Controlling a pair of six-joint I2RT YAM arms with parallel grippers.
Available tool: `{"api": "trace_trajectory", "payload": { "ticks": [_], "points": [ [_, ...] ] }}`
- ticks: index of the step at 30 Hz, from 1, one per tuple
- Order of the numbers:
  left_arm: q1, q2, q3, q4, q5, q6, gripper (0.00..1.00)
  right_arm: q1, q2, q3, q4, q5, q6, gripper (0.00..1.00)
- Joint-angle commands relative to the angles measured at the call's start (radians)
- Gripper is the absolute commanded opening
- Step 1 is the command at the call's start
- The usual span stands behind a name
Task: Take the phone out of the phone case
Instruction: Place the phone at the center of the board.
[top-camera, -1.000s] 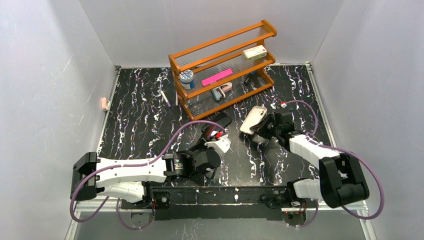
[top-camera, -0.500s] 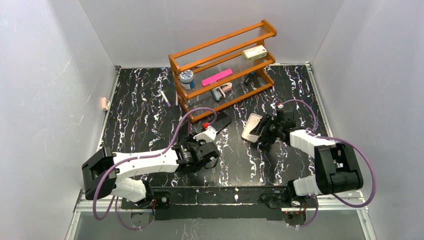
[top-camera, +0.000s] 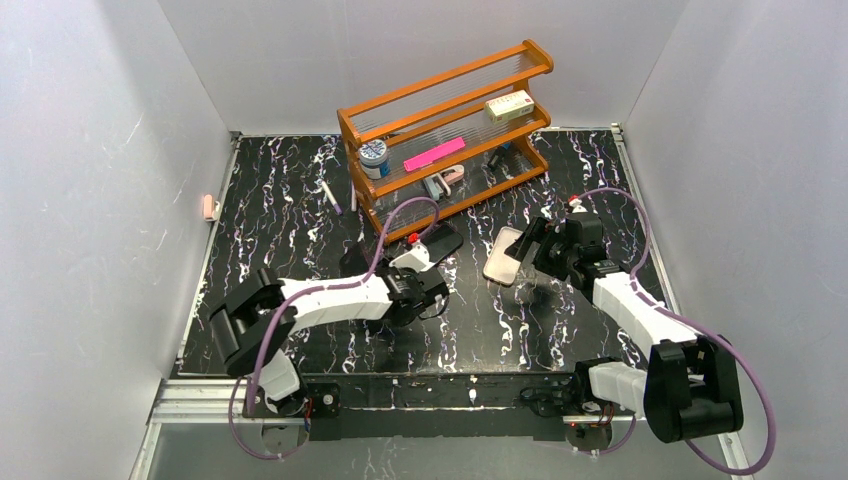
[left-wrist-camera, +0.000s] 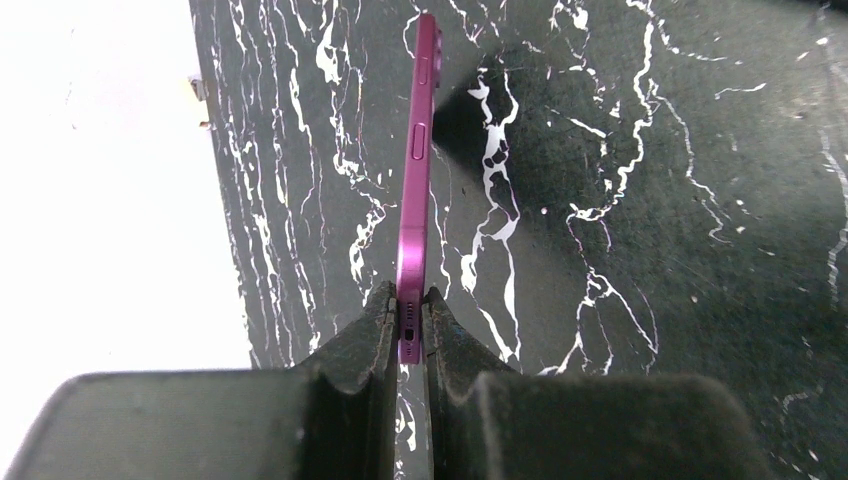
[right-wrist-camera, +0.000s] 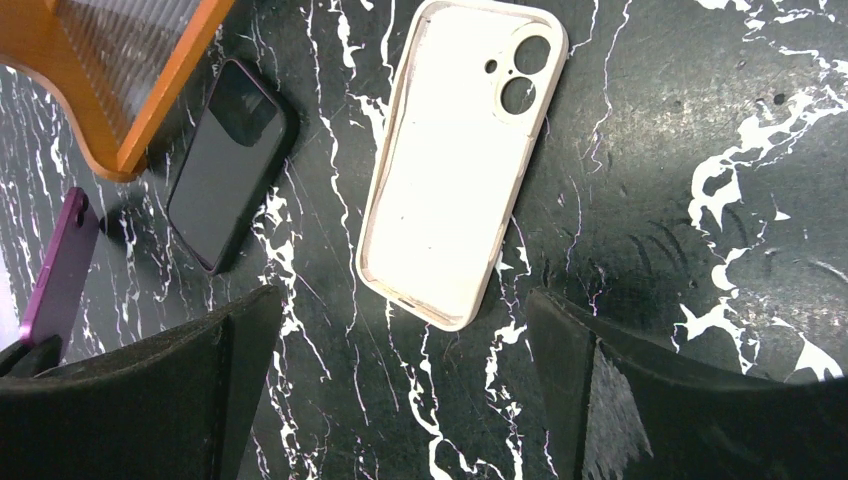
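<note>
- The left gripper (left-wrist-camera: 410, 300) is clamped on the phone (left-wrist-camera: 415, 170). Its two dark fingers (left-wrist-camera: 350, 350) press against the flat faces at the end that has the port.
- The purple phone is seen edge-on from the left wrist, with its side buttons facing the camera. It reaches away from the jaws over the black marbled table (left-wrist-camera: 650, 200) and throws a shadow to one side.
- The phone is fully out of the phone case (right-wrist-camera: 455, 160), and the two are well apart.
- The right gripper (right-wrist-camera: 402, 298) has its jaws spread wide and holds nothing. It hovers over the near end of the case.
- The cream-white case lies flat on the table with its empty inside facing up. The camera cut-outs are at its far end.
- A second, dark handset (right-wrist-camera: 228, 165) lies screen-up beside the case, between it and the held phone, just by the foot of the orange rack (right-wrist-camera: 130, 70).
- In the overhead view the rack stands at the back of the table. A pink flat item (top-camera: 433, 154) lies on its middle shelf.
</note>
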Motion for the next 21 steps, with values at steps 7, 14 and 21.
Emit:
{"api": "trace_trajectory", "payload": {
  "ticks": [7, 14, 21],
  "points": [
    [0.013, 0.097, 0.083, -0.097, 0.002, -0.085, 0.16, -0.003, -0.037, 0.008, 0.006, 0.011, -0.022, 0.99],
    [0.011, 0.089, 0.083, -0.100, 0.077, -0.110, 0.31, -0.003, -0.027, 0.006, 0.014, -0.009, -0.021, 0.99],
    [0.008, 0.065, 0.073, -0.059, 0.159, -0.106, 0.47, -0.003, -0.034, 0.005, 0.011, -0.016, -0.032, 0.99]
  ]
}}
